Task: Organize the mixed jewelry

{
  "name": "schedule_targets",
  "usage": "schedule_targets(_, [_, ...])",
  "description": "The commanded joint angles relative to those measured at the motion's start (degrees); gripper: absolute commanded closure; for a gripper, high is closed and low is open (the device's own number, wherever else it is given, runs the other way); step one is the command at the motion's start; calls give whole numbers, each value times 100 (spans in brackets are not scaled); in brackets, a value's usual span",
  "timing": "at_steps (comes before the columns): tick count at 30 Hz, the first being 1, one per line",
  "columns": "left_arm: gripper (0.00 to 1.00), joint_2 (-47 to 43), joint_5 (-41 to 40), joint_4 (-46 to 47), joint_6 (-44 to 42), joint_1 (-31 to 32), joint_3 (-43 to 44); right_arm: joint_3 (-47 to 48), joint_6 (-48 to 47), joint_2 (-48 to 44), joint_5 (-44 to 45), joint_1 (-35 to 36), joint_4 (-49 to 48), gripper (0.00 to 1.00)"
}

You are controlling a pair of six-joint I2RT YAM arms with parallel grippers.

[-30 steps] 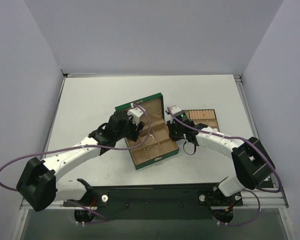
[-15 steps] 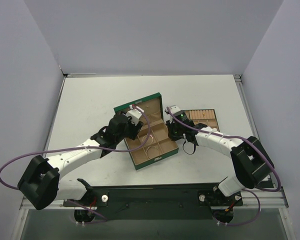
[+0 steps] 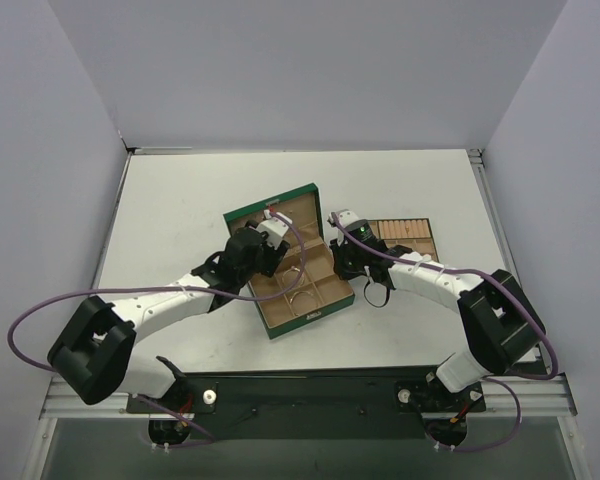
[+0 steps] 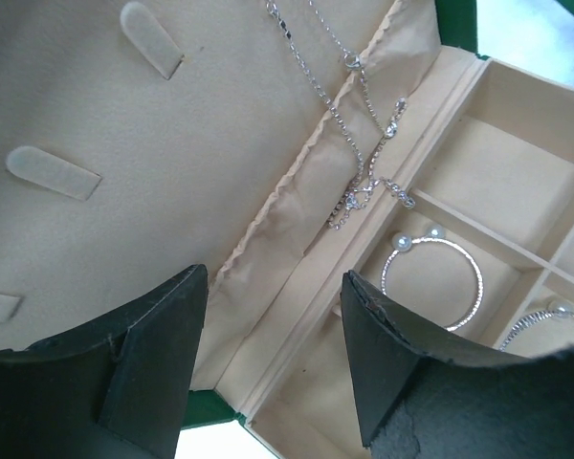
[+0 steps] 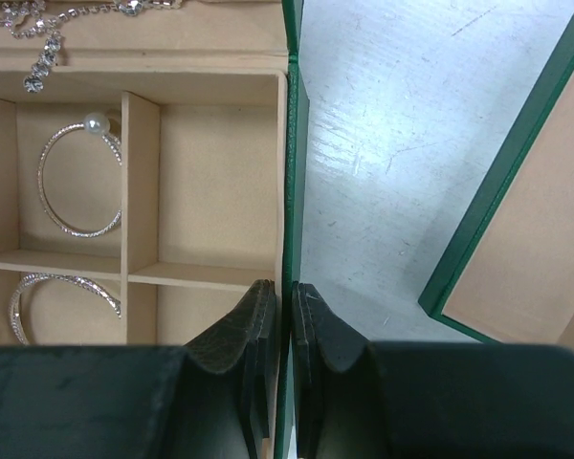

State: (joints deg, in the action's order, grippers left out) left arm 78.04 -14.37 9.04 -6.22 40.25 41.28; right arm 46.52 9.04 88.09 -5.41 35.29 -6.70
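**Open box, 2 bangles in their compartments, chain across the hinge**

The green box (image 5: pixel 291 172) sits open at the middle of the worktop (image 3: pixel 180 200), its lid (image 4: pixel 124 124) laid back and showing tan lining; a small green tray (image 3: pixel 410 245) lies just beside it on the right.

The left end effector (image 4: pixel 273 287) hangs over the hinge line with its jaws spread wide and nothing between them; the right end effector (image 5: pixel 285 296) is closed, its 2 fingers pinching the box's right-hand wall.

The chain (image 4: pixel 354 182) is draped from the lid lining over the pleated pocket edge and across the hinge, its lower end touching the rim of the nearest compartment; the bangle (image 4: pixel 399 243) lies flat in that compartment, just beside the chain's end; a second bangle (image 5: pixel 67 278) lies flat in the next compartment, on the far side of a divider from the first.
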Motion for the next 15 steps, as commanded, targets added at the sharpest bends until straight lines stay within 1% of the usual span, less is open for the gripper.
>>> schedule_targets(1, [35, 220, -373, 230, 15, -52, 179, -82, 19, 279, -443, 57, 213, 100])
schedule_targets(6, [44, 335, -426, 168, 129, -52, 162, -100, 2, 252, -399, 57, 222, 100])
schedule_targets(7, [53, 335, -435, 168, 138, -52, 144, -108, 10, 243, -399, 57, 222, 100])
schedule_targets(12, [71, 396, -514, 133, 209, -52, 144, -100, 1, 243, -417, 48, 204, 100])
schedule_targets(13, [74, 414, -558, 107, 209, -52, 153, -100, 10, 235, -417, 57, 204, 100])
schedule_targets(15, [83, 458, -593, 63, 209, -52, 153, -100, 10, 243, -408, 57, 204, 100])
